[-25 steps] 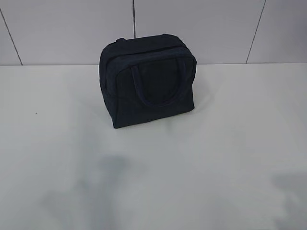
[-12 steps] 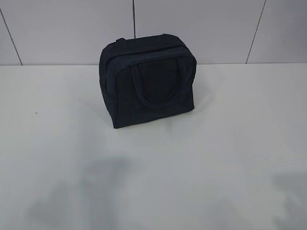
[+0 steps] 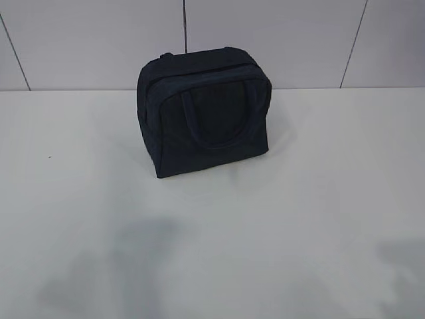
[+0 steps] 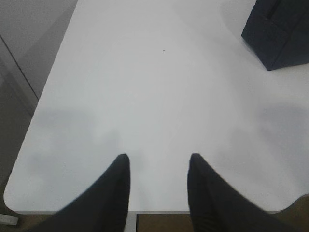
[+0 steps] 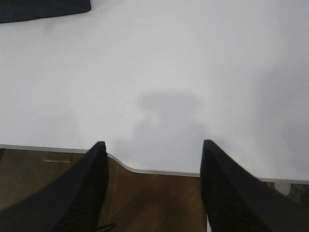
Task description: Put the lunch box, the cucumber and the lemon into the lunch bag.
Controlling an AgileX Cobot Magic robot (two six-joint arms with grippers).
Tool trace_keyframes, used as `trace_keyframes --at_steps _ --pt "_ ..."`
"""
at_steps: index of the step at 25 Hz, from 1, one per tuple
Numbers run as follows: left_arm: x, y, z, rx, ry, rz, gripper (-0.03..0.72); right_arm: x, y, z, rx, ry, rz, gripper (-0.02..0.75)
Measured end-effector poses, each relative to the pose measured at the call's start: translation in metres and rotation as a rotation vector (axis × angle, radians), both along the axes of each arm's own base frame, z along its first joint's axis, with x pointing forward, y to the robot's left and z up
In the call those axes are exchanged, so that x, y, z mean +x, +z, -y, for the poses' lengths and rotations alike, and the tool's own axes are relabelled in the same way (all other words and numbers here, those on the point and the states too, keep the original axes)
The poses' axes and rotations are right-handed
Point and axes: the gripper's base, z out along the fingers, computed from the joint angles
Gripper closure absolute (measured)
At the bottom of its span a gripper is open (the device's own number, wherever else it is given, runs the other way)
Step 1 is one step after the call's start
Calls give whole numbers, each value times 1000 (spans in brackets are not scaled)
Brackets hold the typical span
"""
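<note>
The table lay bare across the lower frame. The lunch bag stood upper centre, apparently zipped shut, contents hidden; no lunch box, cucumber or lemon showed. The right gripper hung wide open and empty, the left gripper part-open, likewise empty, seemingly parked.

Dark navy lunch bag, white table

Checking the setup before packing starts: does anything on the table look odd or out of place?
Nothing is spilled or damaged. The lunch bag stands upright on the table, apparently zipped shut. The odd part: no lunch box, cucumber or lemon shows in any view. Both the left claw and right claw are open and empty.
</note>
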Motion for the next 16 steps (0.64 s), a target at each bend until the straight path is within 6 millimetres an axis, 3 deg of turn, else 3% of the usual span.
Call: trace_keyframes --at_steps 16 --pt "0 0 0 0 0 0 400 0 0 0 0 0 0 281"
